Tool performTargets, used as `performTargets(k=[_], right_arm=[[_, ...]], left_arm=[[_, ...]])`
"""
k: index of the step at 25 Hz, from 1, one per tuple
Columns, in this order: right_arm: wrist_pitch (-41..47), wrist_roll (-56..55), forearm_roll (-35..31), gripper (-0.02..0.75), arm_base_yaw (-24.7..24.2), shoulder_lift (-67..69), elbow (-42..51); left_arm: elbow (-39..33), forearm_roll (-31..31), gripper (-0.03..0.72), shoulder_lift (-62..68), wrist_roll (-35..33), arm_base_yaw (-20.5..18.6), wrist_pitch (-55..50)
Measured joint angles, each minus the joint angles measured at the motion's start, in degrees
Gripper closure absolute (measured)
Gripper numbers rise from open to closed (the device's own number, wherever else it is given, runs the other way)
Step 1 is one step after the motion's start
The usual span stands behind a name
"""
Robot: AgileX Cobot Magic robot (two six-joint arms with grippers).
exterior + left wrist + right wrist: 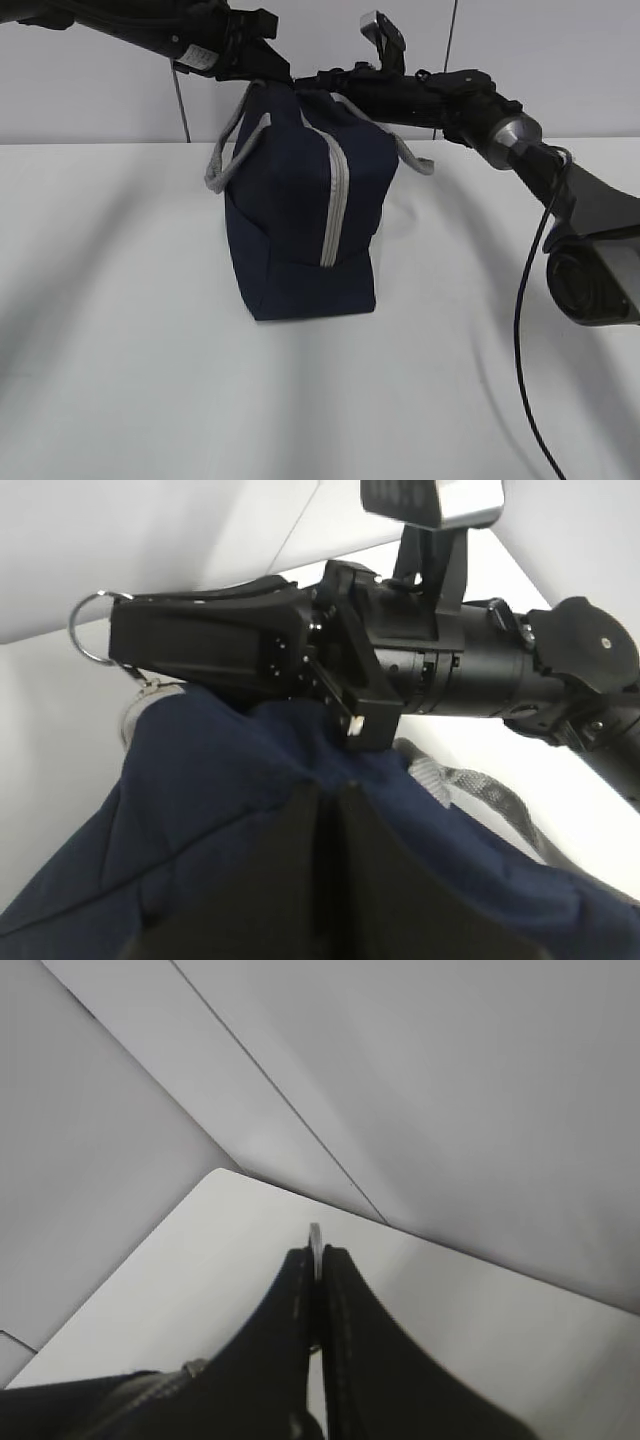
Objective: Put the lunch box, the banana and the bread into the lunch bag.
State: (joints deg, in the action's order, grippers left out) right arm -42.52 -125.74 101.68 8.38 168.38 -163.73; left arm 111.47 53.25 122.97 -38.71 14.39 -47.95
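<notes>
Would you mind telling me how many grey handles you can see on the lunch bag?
2. One handle loops off the lunch bag at its upper left; the other handle hangs at the upper right, partly hidden behind the right arm.

A plain white, matte table [120,330] fills the lower part of the exterior view and ends at a straight far edge against a pale grey wall. A large navy-blue fabric lunch bag [300,230] with a grey zipper strip and grey webbing handles stands upright directly on it, slightly toward twelve o'clock from the table's centre. From three to five o'clock a thin black cable [522,330] trails down toward the surface.
</notes>
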Motion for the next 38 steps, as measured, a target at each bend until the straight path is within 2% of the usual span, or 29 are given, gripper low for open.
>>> performTargets(k=[11,14,16,18,20,22,25,29,33,38], right_arm=[[-2.38,-1.48,0.0,0.742,-1.38,0.22,0.0],[-4.12,-1.6,-0.74,0.694,-2.6,0.22,0.0],[-4.24,-1.6,0.04,0.632,-3.74,0.35,0.12],[-4.24,-1.47,0.96,0.545,-4.89,0.88,-0.04],[-4.3,-1.39,1.91,0.43,-5.63,1.12,-1.08],[-4.69,-0.99,2.85,0.359,-5.65,1.16,-3.03],[-6.16,-0.05,4.03,0.322,-5.45,0.94,-4.25],[-8.52,0.07,6.04,0.312,-5.45,0.11,-4.3],[-9.05,0.07,6.05,0.311,-5.42,-3.26,-4.3],[-9.78,0.41,6.05,0.311,-5.42,-10.7,-1.95]], left_arm=[[0.0,-0.46,0.68,0.0,0.0,0.0,0.57],[0.0,-0.27,0.679,0.0,0.0,0.0,0.51],[0.0,0.59,0.661,-0.17,-0.02,-0.07,-0.59],[0.0,1.05,0.615,-0.69,-0.06,-0.07,-1.44],[0.0,1.43,0.526,-0.86,-0.06,-0.07,-1.57],[0.08,1.54,0.412,-0.86,-0.06,-0.07,-1.75],[0.08,1.68,0.305,-0.86,-0.06,-0.2,-1.81],[0.08,1.57,0.272,-1.04,0.77,-0.76,-2.6],[0.08,-1.82,0.267,-3.38,4.12,-2.11,-2.86],[0.31,-15.1,0.267,-7.7,13.46,-2.85,-4.98]])
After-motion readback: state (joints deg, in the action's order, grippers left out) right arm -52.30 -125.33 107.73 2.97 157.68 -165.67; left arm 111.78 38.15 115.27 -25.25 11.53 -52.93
